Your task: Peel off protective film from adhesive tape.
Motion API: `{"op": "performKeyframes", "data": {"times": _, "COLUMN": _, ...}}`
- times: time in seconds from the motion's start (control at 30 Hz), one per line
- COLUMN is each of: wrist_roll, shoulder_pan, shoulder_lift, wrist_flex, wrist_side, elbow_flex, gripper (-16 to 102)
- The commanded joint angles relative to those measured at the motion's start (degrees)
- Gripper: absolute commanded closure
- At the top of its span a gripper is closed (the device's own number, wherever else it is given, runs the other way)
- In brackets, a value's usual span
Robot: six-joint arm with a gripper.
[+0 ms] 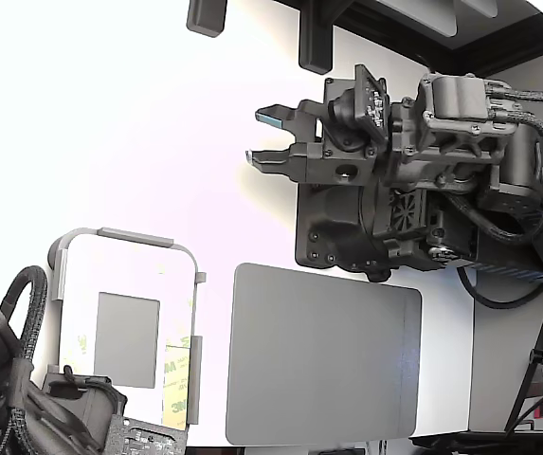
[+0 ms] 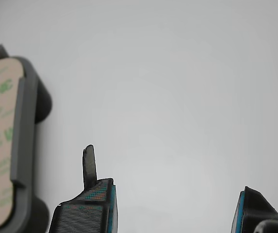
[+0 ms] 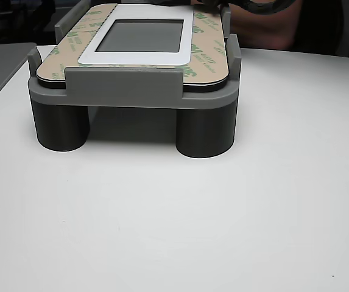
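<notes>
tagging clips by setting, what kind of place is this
Likely a lab or factory test bench: a white table, a grey fixture holding a panel with 3M film, and a robot gripper.

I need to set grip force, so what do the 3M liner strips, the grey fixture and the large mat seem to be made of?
The protective film looks like thin matte paper, pale tan with printed green logos and no glare. The grey fixture looks like rigid matte plastic, perhaps 3D-printed; its thick walls and round legs show even colour. The large grey mat looks like soft rubber or silicone: flat, rounded corners, dull sheen.
</notes>
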Motion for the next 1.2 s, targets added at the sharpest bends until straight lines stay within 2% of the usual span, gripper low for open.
{"op": "performKeyframes", "data": {"times": 0.0, "wrist_roll": 0.18, "shoulder_pan": 1.32, "shoulder_lift": 0.7, "wrist_flex": -0.18, "wrist_side": 2.02, "elbow_flex": -3.6, "gripper": -14}}
{"op": "performKeyframes", "data": {"times": 0.1, "wrist_roll": 0.35, "shoulder_pan": 6.5, "shoulder_lift": -0.26, "wrist_flex": 0.0, "wrist_side": 6.5, "elbow_flex": -6.86, "gripper": -14}}
{"op": "performKeyframes", "data": {"times": 0.17, "wrist_roll": -2.37, "shoulder_pan": 8.17, "shoulder_lift": -4.13, "wrist_flex": 0.79, "wrist_side": 6.24, "elbow_flex": -10.9, "gripper": -14}}
{"op": "performKeyframes", "data": {"times": 0.3, "wrist_roll": -21.8, "shoulder_pan": 12.3, "shoulder_lift": -17.14, "wrist_flex": 6.77, "wrist_side": 4.04, "elbow_flex": -22.32, "gripper": -14}}
{"op": "performKeyframes", "data": {"times": 0.33, "wrist_roll": -27.77, "shoulder_pan": 13.18, "shoulder_lift": -19.69, "wrist_flex": 8.7, "wrist_side": 3.52, "elbow_flex": -24.79, "gripper": -8}}
{"op": "performKeyframes", "data": {"times": 0.37, "wrist_roll": -30.94, "shoulder_pan": 13.8, "shoulder_lift": -21.01, "wrist_flex": 9.23, "wrist_side": 4.04, "elbow_flex": -26.1, "gripper": 6}}
{"op": "performKeyframes", "data": {"times": 0.4, "wrist_roll": -33.05, "shoulder_pan": 14.06, "shoulder_lift": -21.18, "wrist_flex": 8.79, "wrist_side": 4.31, "elbow_flex": -26.28, "gripper": 29}}
{"op": "performKeyframes", "data": {"times": 0.43, "wrist_roll": -34.8, "shoulder_pan": 14.06, "shoulder_lift": -20.21, "wrist_flex": 7.91, "wrist_side": 4.39, "elbow_flex": -25.66, "gripper": 66}}
{"op": "performKeyframes", "data": {"times": 0.47, "wrist_roll": -35.86, "shoulder_pan": 14.06, "shoulder_lift": -18.72, "wrist_flex": 6.33, "wrist_side": 4.83, "elbow_flex": -24.52, "gripper": 96}}
{"op": "performKeyframes", "data": {"times": 0.7, "wrist_roll": -54.05, "shoulder_pan": 14.24, "shoulder_lift": -19.51, "wrist_flex": 4.83, "wrist_side": 0.79, "elbow_flex": -22.24, "gripper": 96}}
{"op": "performKeyframes", "data": {"times": 0.9, "wrist_roll": -63.63, "shoulder_pan": 15.82, "shoulder_lift": -21.09, "wrist_flex": 3.43, "wrist_side": -0.62, "elbow_flex": -22.59, "gripper": 96}}
{"op": "performKeyframes", "data": {"times": 1.17, "wrist_roll": -74.62, "shoulder_pan": 19.6, "shoulder_lift": -24.79, "wrist_flex": -1.23, "wrist_side": 1.32, "elbow_flex": -22.15, "gripper": 96}}
